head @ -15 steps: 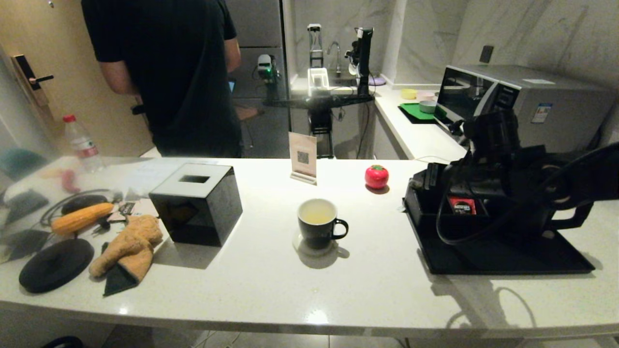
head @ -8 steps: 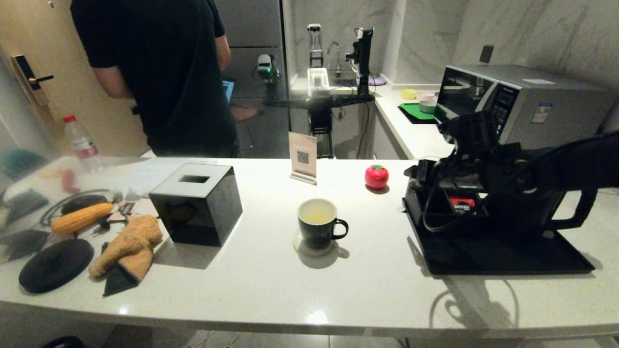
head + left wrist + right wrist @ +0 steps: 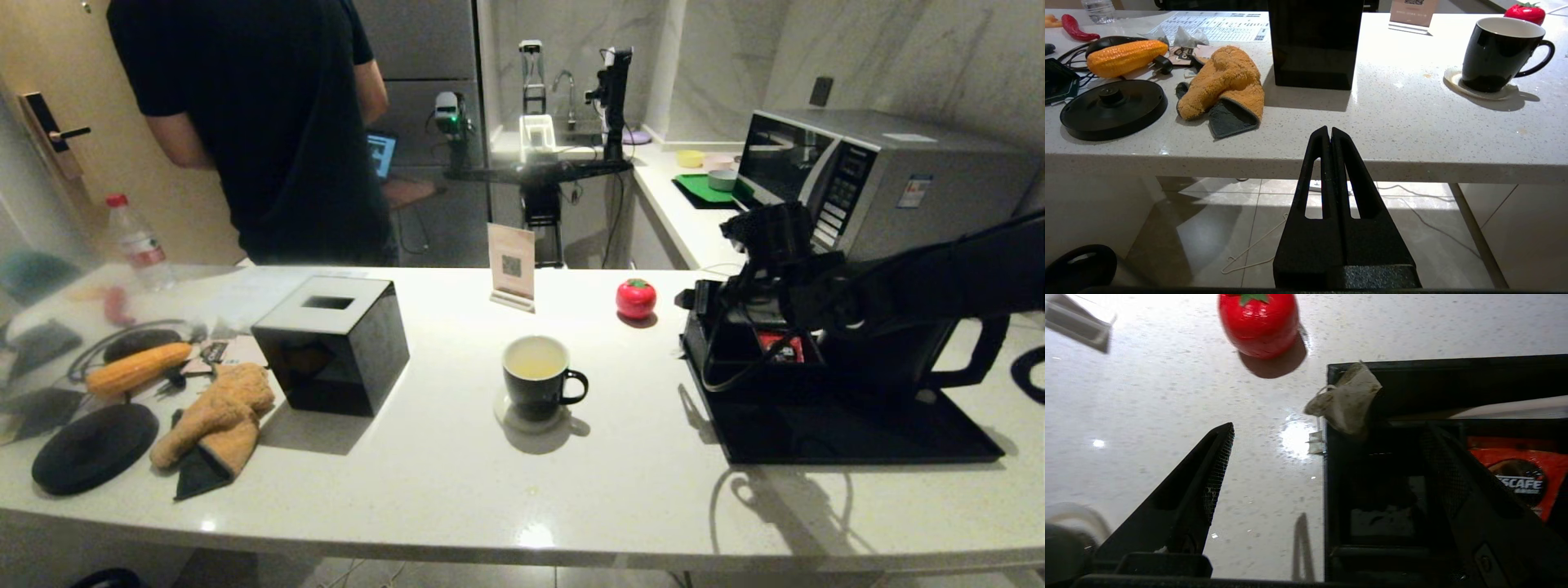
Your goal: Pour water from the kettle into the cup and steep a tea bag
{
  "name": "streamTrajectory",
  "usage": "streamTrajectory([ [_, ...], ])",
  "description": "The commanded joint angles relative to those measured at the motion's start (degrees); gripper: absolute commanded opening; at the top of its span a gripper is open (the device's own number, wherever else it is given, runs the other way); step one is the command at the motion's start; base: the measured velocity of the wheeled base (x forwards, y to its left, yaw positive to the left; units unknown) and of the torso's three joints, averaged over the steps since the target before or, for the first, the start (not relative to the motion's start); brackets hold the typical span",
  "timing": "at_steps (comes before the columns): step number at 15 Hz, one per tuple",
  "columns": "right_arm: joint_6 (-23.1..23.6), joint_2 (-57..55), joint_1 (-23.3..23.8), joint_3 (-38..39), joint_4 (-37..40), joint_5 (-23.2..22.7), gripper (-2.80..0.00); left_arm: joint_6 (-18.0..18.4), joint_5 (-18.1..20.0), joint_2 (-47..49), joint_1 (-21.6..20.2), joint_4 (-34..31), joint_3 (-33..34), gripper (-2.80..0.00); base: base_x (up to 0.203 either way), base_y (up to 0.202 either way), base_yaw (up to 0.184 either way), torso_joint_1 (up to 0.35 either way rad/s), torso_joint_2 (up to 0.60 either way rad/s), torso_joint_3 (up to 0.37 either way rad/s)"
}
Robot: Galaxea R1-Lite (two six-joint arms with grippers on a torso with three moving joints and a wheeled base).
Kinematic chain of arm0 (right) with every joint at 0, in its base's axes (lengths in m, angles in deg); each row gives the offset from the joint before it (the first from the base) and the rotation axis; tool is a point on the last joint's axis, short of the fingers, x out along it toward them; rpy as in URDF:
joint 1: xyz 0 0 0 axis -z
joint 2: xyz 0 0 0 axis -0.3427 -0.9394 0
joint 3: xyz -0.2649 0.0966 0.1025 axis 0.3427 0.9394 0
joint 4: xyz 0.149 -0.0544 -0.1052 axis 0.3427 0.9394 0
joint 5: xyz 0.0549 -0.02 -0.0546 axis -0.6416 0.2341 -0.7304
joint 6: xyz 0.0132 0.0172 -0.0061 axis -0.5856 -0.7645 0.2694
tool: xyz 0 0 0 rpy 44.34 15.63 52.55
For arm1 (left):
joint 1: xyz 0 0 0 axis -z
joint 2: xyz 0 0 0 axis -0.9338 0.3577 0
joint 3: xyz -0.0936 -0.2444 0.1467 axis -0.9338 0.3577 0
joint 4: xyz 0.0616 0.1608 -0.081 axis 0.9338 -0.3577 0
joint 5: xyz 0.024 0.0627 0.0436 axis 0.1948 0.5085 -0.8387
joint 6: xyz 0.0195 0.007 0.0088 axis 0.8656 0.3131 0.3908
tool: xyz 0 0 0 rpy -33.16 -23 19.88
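Observation:
The black cup stands mid-counter on a white coaster, with pale yellowish water inside; the left wrist view shows the cup too. The black kettle sits on the tray at the right, mostly hidden behind my right arm. My right gripper is open over the left end of a black organiser box. The pale tea bag hangs over that box's corner, just ahead of the fingertips and untouched. My left gripper is shut and empty, low before the counter's front edge.
A black tray holds the kettle and the box with a red sachet. A red tomato, a card stand, a black tissue box, corn, an orange mitt and a kettle base are on the counter. A person stands behind.
My right arm has shifted a little leftward, keeping the gripper at the organiser box's left end. The person behind the counter has shifted left.

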Motion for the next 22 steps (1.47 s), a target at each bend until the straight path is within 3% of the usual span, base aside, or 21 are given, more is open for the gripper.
streamTrajectory([
  [1, 0.1, -1.4, 0.0, -0.1, -2.6, 0.3, 0.0, 0.0, 0.0, 0.0, 0.0, 0.0, 0.0, -2.8, 0.0, 0.0, 0.0, 0.0, 0.0, 0.0],
  [12, 1.5, -3.8, 0.5, 0.0, -8.9, 2.0, 0.0, 0.0, 0.0, 0.0, 0.0, 0.0, 0.0, -2.8, 0.0, 0.0, 0.0, 0.0, 0.0, 0.0],
  [22, 1.3, -4.1, 1.4, 0.9, -9.0, 2.0, 0.0, 0.0, 0.0, 0.0, 0.0, 0.0, 0.0, -2.8, 0.0, 0.0, 0.0, 0.0, 0.0, 0.0],
])
